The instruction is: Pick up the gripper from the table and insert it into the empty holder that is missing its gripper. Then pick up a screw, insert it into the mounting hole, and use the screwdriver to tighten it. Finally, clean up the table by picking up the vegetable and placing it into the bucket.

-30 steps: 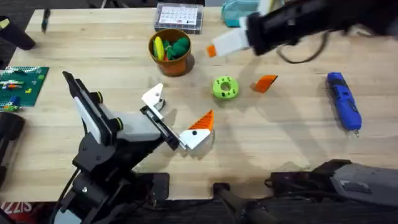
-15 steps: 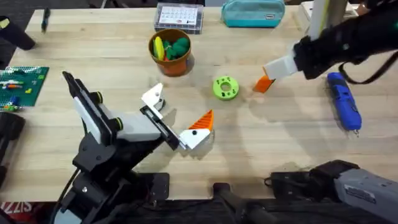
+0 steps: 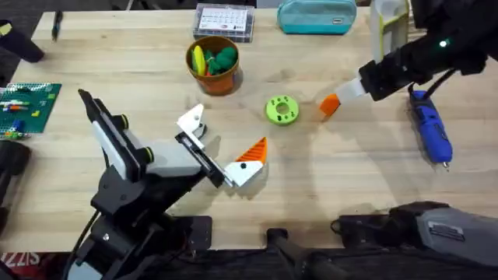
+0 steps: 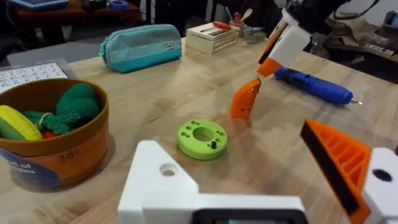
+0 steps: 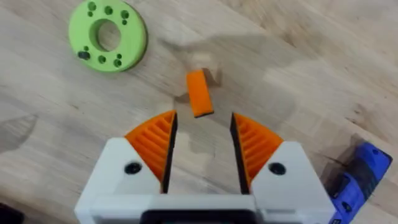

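Note:
The small orange gripper [image 3: 328, 107] lies loose on the table [image 3: 350, 179], right of the lime-green ring [image 3: 282, 110]. My right gripper [image 3: 341, 96] hovers open just behind it. In the right wrist view the orange gripper [image 5: 199, 93] sits just beyond the open orange pads [image 5: 152, 144], and nothing is held. My left gripper [image 3: 227, 131] is open at centre-left. Its bare white holder [image 3: 191, 122] has a round hole [image 4: 166, 169]; its other finger [image 3: 249, 163] carries an orange wedge. The blue screwdriver [image 3: 430, 127] lies at the right. The orange bucket [image 3: 212, 64] stands at the back.
The bucket holds yellow and dark green toys. Behind it sit a clear parts box [image 3: 224, 22] and a teal pouch [image 3: 315, 15]. A green brick plate [image 3: 27, 105] lies at the left edge. Bare wood stretches between the green ring and the front edge.
My right arm swung from the back middle to the right and came down toward the loose orange gripper. The left arm and the objects on the table have not moved.

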